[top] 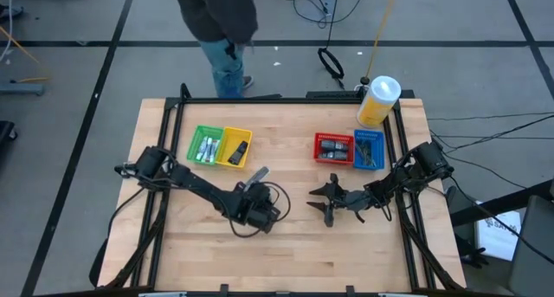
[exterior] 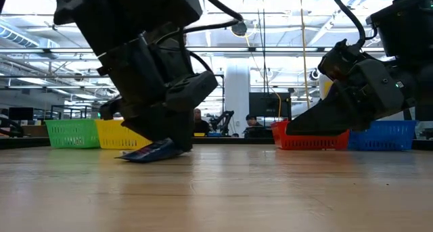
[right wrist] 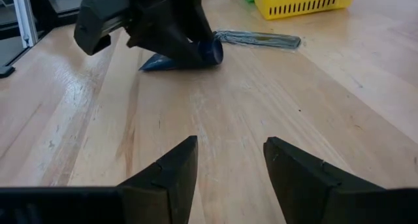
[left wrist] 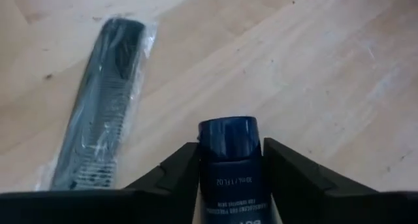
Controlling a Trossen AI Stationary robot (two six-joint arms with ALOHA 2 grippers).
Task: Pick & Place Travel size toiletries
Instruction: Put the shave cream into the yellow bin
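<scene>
A dark blue tube (left wrist: 228, 152) with a round cap lies on the wooden table near its middle. My left gripper (left wrist: 230, 149) slants down over it, shut on it; the high view shows this gripper (top: 260, 209) left of centre. A black comb in a clear wrapper (left wrist: 98, 103) lies flat just beyond, also seen as the comb (top: 257, 177) from above. My right gripper (right wrist: 228, 162) stands open and low over bare wood right of centre, also seen as my right gripper (top: 327, 202), facing the tube (right wrist: 212, 51). My left gripper pinches the tube's body just behind the cap (left wrist: 228, 178) between its two fingers, one on each side. The fingers slant down from the table's left and lie along the tube, cap end forward. The tube's flat tail end (exterior: 135, 155) rests on the table.
Green basket (top: 206, 145) and yellow basket (top: 235, 147) stand at the back left, red basket (top: 332, 147) and blue basket (top: 369, 150) at the back right, each with small items. A yellow white-capped jar (top: 378, 102) stands at the far right corner. A person (top: 221, 29) stands beyond the far edge.
</scene>
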